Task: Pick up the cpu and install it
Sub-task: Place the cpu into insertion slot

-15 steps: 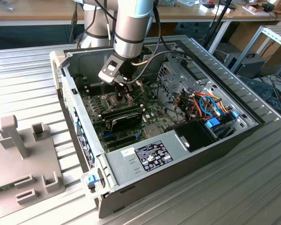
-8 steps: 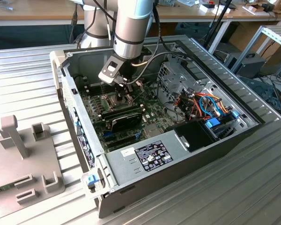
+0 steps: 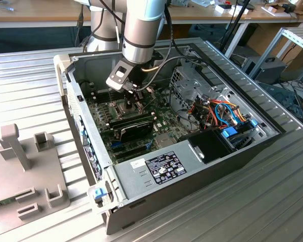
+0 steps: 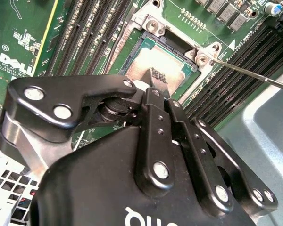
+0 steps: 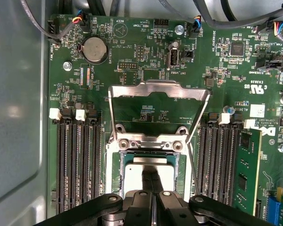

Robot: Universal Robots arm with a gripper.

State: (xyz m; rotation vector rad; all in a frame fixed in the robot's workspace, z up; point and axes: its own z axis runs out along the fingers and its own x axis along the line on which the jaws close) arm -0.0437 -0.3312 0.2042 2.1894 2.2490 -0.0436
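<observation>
Silvery-grey metal marks the cpu point(image 5: 132, 170), which lies flat in the dark socket point(image 5: 114, 165) on the green motherboard point(image 5: 132, 47), its edges square with the socket walls in both wrist views. The hinged metal frame point(image 5: 158, 89) is folded back off the socket, so the seat is open from above. The thin release lever point(image 4: 254, 75) juts out to one side, unlatched. The end effector point(image 4: 156, 80) hangs straight over the chip with its two fingers drawn together, no gap between them, so it grips nothing. Its tips sit at the middle of the chip's top, and I cannot tell whether they touch it or hover just above. By my reading the chip is placed and not yet clamped. In the exterior view the computer case point(image 3: 202, 171) lies on its side on the ribbed desk point(image 3: 30, 80), so the board faces up towards the arm.
</observation>
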